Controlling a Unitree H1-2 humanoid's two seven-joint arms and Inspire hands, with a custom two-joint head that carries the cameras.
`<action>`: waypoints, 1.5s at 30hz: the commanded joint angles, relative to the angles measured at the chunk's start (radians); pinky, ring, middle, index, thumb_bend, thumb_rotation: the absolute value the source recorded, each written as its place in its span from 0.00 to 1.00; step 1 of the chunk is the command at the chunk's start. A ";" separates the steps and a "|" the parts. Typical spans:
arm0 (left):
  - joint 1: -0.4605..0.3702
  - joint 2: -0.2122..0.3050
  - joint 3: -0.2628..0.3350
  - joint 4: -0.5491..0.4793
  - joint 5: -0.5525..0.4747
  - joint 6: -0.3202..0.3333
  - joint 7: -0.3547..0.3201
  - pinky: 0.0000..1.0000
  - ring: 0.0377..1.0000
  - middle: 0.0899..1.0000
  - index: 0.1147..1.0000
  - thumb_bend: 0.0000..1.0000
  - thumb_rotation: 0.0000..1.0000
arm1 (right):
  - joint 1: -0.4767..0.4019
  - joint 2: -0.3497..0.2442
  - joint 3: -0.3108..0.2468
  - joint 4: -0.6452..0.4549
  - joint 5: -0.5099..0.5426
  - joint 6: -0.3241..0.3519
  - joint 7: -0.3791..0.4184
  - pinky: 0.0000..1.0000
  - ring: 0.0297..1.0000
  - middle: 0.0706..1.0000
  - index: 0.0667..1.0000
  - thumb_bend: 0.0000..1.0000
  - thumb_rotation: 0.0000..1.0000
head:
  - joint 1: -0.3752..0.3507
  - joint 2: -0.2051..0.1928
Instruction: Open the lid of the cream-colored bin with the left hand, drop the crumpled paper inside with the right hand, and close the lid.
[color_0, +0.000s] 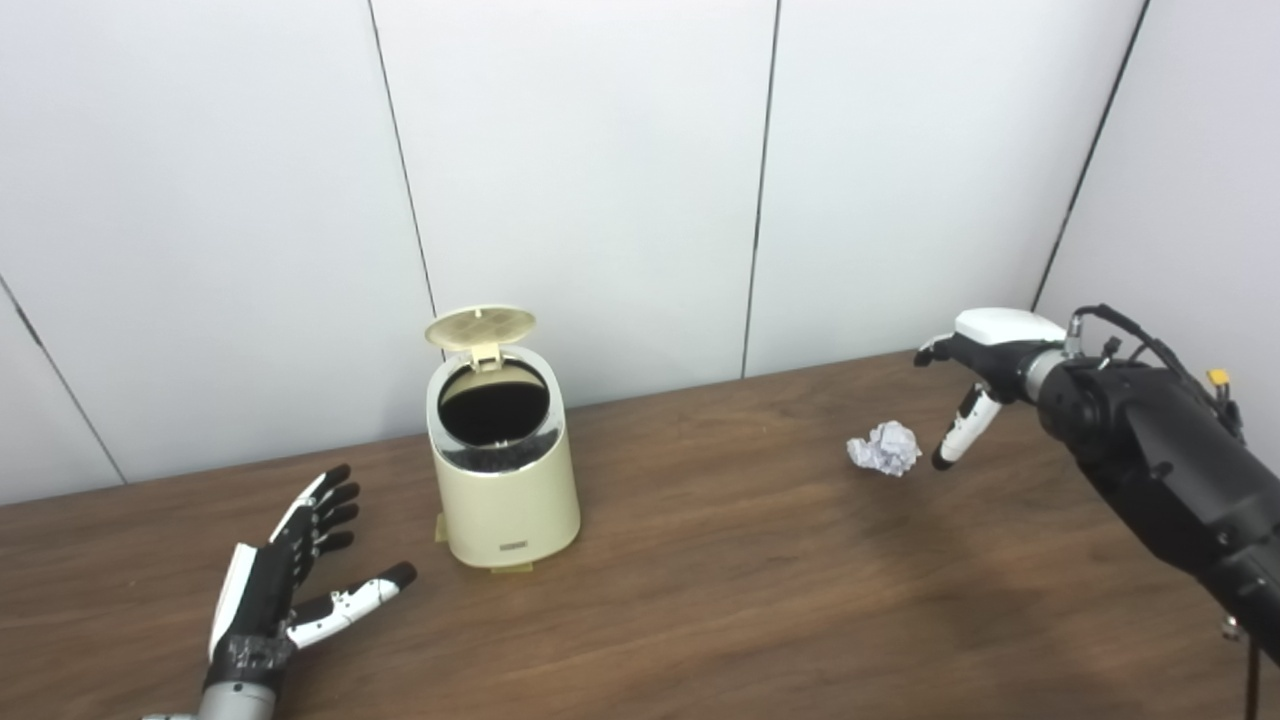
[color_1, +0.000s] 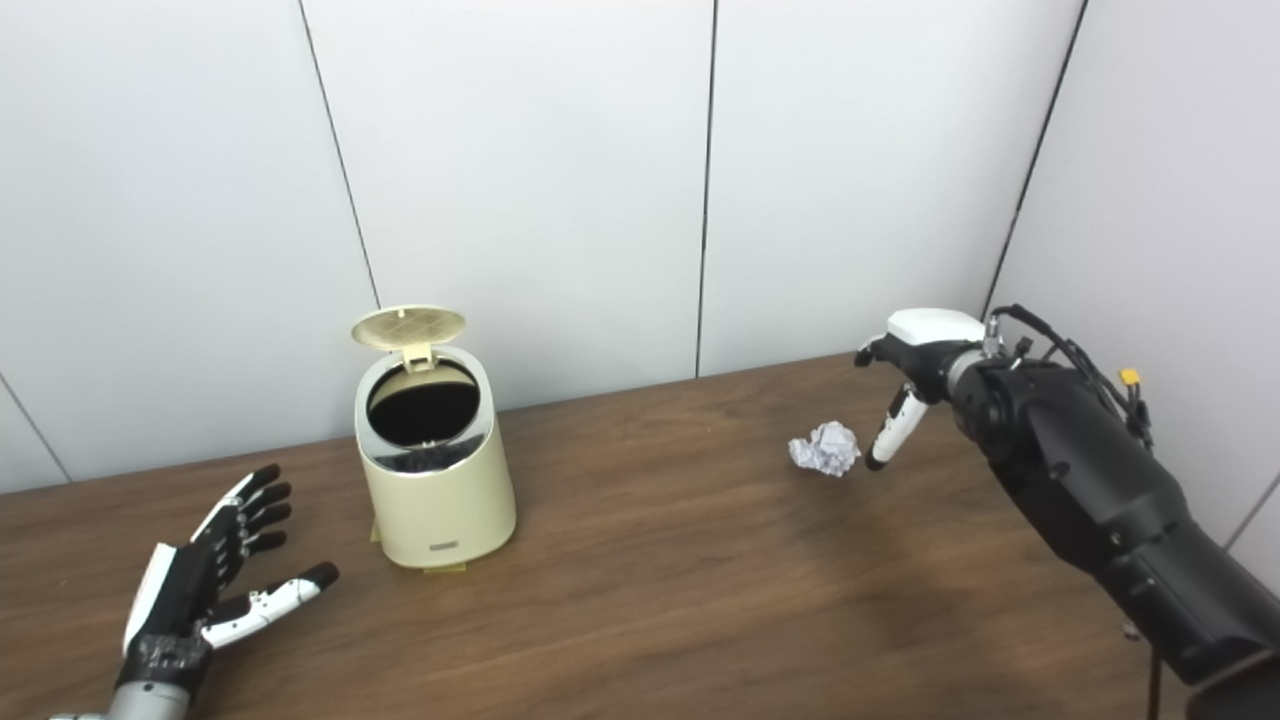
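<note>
Brown table (color_0: 700, 600): open-fingered right hand (color_0: 975, 375) beside paper ball (color_0: 884, 447), far right of open bin (color_0: 505, 470); a poke might roll it away.

bare counter (color_0: 720, 540) between bin (color_0: 505, 480) and paper (color_0: 884, 447) | bin mouth uncovered, lid (color_0: 480, 327) upright behind | wall (color_0: 600, 180) close behind

I see the bin (color_0: 505, 470) standing left of centre on the counter (color_0: 720, 590), its lid (color_0: 480, 327) tipped up behind the opening. My left hand (color_0: 285, 585) lies just left of it. The crumpled paper (color_0: 885, 447) sits far right, my right hand (color_0: 975, 385) just beside it.
</note>
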 joint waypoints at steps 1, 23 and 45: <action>0.008 0.013 0.002 -0.009 -0.003 -0.018 0.001 0.80 0.85 0.87 0.93 0.81 0.19 | -0.056 -0.007 -0.012 0.023 0.004 -0.035 -0.057 0.84 0.93 0.88 0.84 0.89 0.25 | 0.002 0.003; 0.023 0.018 -0.002 -0.040 0.009 0.012 -0.007 0.76 0.85 0.87 0.93 0.82 0.21 | 0.008 0.122 -0.062 0.218 0.105 -0.019 -0.314 0.81 0.83 0.80 0.85 0.86 0.24 | 0.014 0.030; 0.024 0.016 -0.001 -0.051 0.009 0.024 -0.016 0.73 0.84 0.87 0.92 0.81 0.24 | 0.072 0.110 -0.051 0.144 0.149 -0.078 -0.345 0.79 0.81 0.78 0.77 0.88 0.20 | 0.026 0.055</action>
